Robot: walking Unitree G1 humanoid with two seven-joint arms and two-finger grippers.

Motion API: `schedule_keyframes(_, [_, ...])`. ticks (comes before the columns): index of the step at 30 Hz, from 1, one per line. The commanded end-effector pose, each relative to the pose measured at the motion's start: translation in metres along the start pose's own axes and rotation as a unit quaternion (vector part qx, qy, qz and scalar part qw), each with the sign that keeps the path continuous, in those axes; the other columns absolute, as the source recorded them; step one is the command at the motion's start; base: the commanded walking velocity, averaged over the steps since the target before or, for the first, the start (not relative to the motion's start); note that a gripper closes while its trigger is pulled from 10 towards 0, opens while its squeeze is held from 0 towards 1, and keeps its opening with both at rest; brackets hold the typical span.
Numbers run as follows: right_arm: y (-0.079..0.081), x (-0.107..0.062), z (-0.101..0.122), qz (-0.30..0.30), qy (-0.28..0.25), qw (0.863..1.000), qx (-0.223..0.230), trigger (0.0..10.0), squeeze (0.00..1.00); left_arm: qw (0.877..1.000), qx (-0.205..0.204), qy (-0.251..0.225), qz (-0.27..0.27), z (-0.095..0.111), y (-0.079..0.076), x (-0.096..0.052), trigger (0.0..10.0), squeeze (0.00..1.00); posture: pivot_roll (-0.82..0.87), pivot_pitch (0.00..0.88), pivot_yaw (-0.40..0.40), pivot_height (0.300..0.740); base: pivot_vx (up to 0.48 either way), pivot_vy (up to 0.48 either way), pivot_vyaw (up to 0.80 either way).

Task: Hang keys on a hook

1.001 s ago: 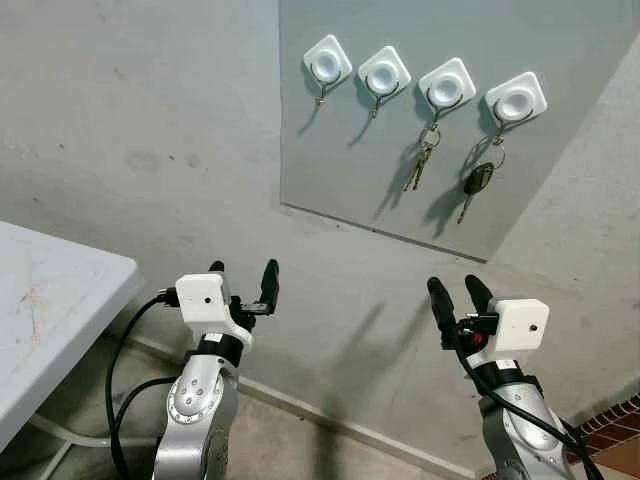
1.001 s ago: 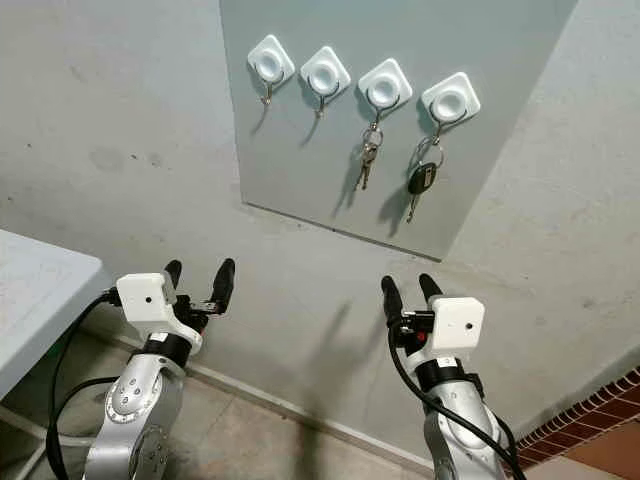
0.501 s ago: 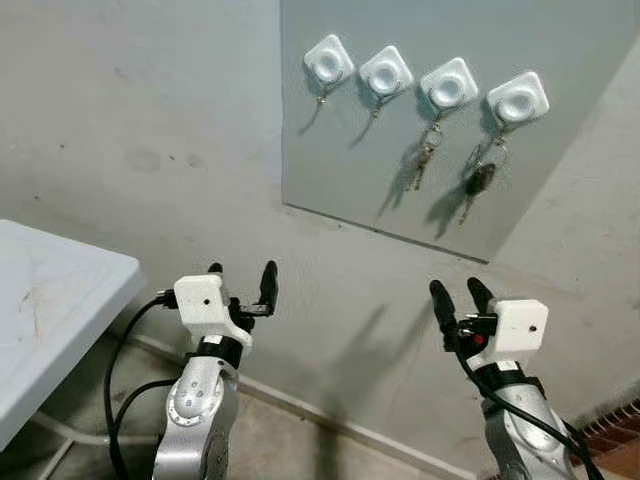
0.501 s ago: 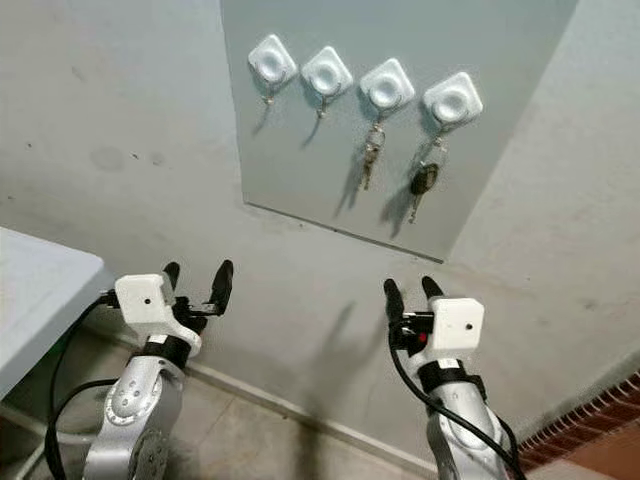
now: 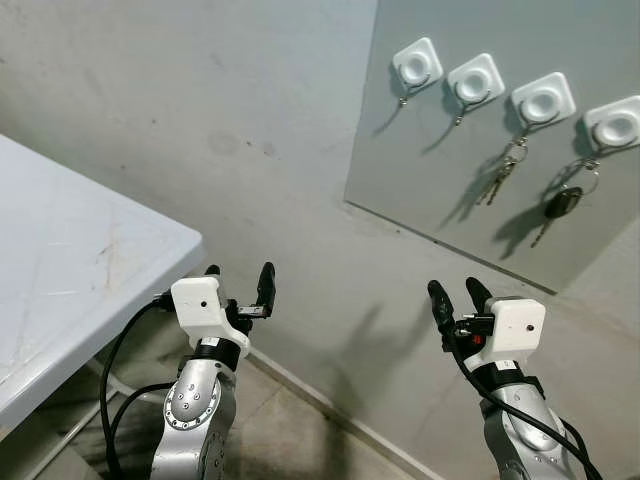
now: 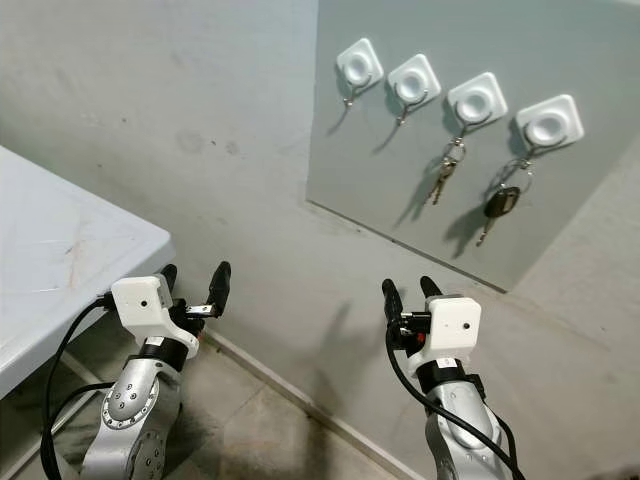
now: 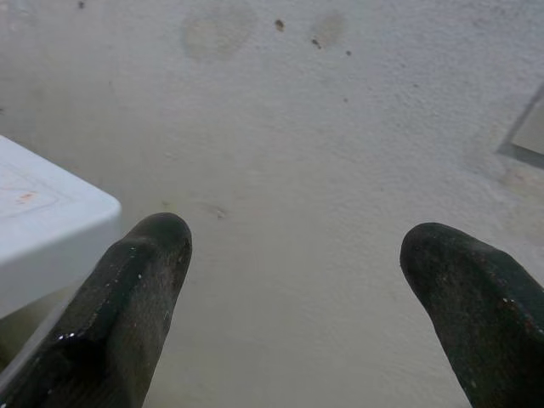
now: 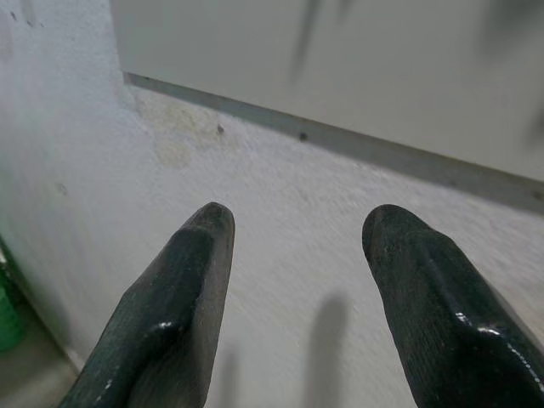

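Note:
A grey panel [image 5: 440,170] on the wall carries a row of white square hooks. The two leftmost hooks [image 5: 418,65] [image 5: 477,82] are bare. A bunch of silver keys [image 5: 498,180] hangs from the third hook [image 5: 543,102], and a black car key [image 5: 560,203] from the fourth hook [image 5: 615,125]. My left gripper [image 5: 240,280] and right gripper [image 5: 456,295] are raised low in front of the wall, well below the panel. Both are open with nothing between their fingers. In the right wrist view the panel's lower edge [image 8: 340,136] lies beyond the fingers [image 8: 183,289].
A white table [image 5: 80,260] stands at my left, its corner [image 7: 51,229] close beside the left gripper. A concrete wall [image 5: 250,120] is straight ahead, meeting the floor [image 5: 300,440] below the arms.
The camera has swung left: the panel and keys now sit further right in view and more of the table shows. Both grippers hold the same open pose.

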State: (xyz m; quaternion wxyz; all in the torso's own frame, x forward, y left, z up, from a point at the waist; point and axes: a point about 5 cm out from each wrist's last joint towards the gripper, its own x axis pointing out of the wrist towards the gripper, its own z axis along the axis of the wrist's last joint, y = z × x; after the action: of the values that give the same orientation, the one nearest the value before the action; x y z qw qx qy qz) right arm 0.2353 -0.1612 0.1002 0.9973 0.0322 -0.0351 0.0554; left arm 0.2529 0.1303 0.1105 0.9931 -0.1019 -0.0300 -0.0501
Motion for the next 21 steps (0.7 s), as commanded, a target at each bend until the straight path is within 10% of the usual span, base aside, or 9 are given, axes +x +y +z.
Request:
schedule_keyframes(1, [-0.0012, 0.001, 0.006, 0.0, -0.008, 1.0, -0.004, 10.0, 0.0, 1.0, -0.004, -0.002, 0.0, 0.0021, -0.0036, -0.0004, 10.0, 0.0, -0.02, 0.0, -0.062, 0.74, 0.0, 0.0, 0.8])
schedule_keyframes(21, [-0.0007, 0.0062, 0.0085, 0.003, -0.012, 1.0, -0.001, 10.0, 0.0, 1.0, -0.007, -0.006, 0.005, 0.004, -0.0041, 0.0009, 10.0, 0.0, -0.02, 0.0, -0.07, 0.74, 0.0, 0.0, 0.8])
